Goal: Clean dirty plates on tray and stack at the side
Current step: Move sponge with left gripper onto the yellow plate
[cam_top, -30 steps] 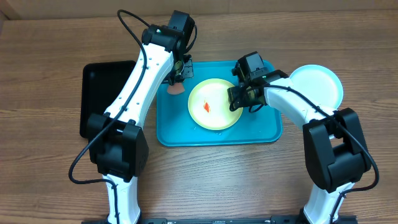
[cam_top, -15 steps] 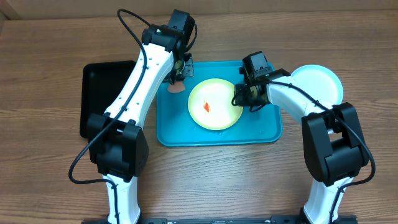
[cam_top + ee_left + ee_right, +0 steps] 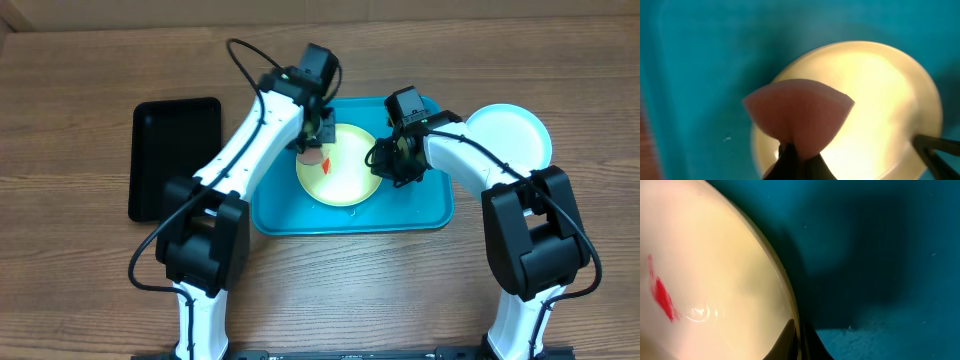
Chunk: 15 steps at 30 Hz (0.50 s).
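Checking tray (image 3: 430, 205): yellow-green plate (image 3: 345, 187) sits near its middle, right rim pinched by the right gripper (image 3: 387, 166). Over plate's far-left part hangs the left gripper (image 3: 795, 156), clamped on a pink sponge (image 3: 797, 112); red smear (image 3: 326, 163) lies just beside sponge, toward plate's centre.

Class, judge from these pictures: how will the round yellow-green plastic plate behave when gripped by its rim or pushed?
Probably stiff: the round yellow-green plastic plate shows no bending with the right gripper pinching its rim. Likely slippery: its glossy face shows glare. Pushed, it may slide readily on the smooth turquoise plastic tray.
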Tool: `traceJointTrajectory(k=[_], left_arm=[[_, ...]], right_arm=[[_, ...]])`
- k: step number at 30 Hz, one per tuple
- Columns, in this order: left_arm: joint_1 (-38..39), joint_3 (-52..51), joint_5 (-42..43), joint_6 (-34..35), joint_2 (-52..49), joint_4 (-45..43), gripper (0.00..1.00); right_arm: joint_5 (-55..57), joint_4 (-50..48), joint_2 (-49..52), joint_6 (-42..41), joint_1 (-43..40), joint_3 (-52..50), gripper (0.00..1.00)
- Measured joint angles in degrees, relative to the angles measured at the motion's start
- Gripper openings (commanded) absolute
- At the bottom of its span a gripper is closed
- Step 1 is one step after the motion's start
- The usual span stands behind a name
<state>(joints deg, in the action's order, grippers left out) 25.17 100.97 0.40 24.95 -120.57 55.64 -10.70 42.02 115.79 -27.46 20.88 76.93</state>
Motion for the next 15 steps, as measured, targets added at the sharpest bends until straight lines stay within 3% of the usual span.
traceJointTrajectory(k=[15], left_arm=[[2.6,-6.1,1.7,-1.6,0.0,-6.0,0.04]], right_arm=[[0.0,-2.9,-0.9,-0.6,0.7,-2.4,0.04]])
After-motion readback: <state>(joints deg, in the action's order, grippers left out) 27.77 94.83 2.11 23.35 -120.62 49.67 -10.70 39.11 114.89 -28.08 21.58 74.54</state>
